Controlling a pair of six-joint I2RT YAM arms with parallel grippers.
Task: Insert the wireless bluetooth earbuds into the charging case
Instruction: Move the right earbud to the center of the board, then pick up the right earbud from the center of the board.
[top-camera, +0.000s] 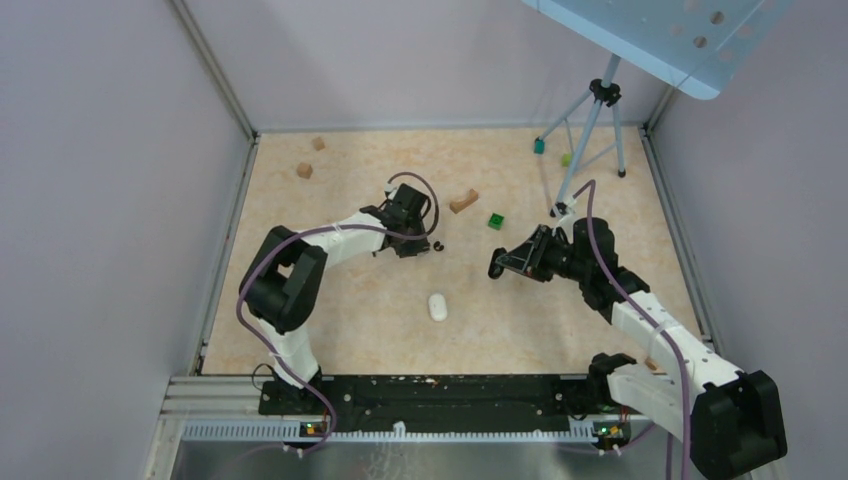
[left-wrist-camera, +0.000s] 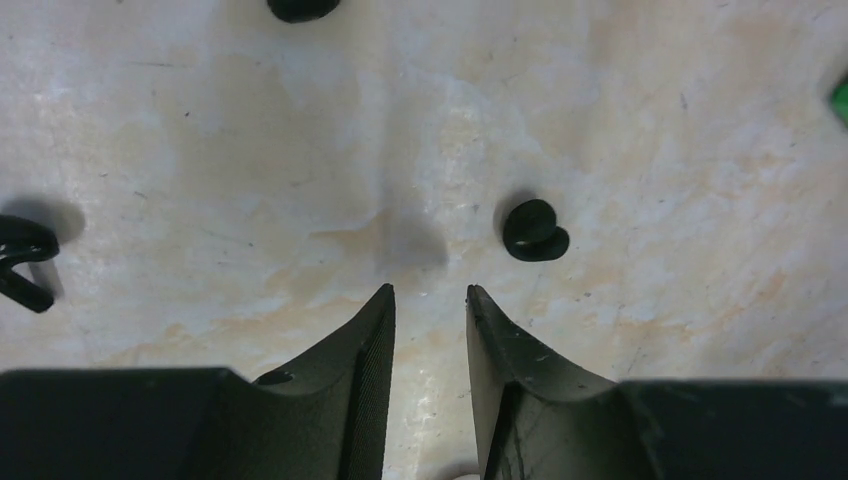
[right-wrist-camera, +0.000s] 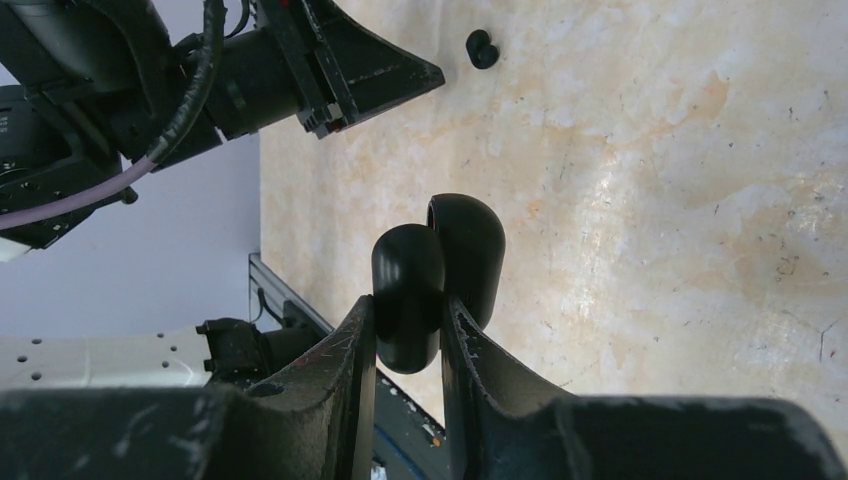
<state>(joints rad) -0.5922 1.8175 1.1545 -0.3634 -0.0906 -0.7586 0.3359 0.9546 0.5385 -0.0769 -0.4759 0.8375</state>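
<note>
Counter (top-camera: 520, 330): you're working over cream-beige, marbled with pale orange veining and fine dark specks. Earbud (left-wrist-camera: 535, 232): matte black. Charging case (right-wrist-camera: 440, 270): glossy black with a soft grey sheen. Left gripper (left-wrist-camera: 430, 295) and right gripper (right-wrist-camera: 408, 302): black jaws; you can see fine ribbing on the left one's inner face. Left arm (top-camera: 290, 280) and right arm (top-camera: 650, 320): black joints, white links, mauve cables (top-camera: 684, 390). Also in your view: white oval object (top-camera: 437, 307), bright green cube (top-camera: 496, 221), teal cube (top-camera: 539, 146), tan wooden blocks (top-camera: 304, 170). Walls (top-camera: 100, 200): pale lilac-grey. Tripod (top-camera: 590, 130): silver-blue legs, black head.
</note>
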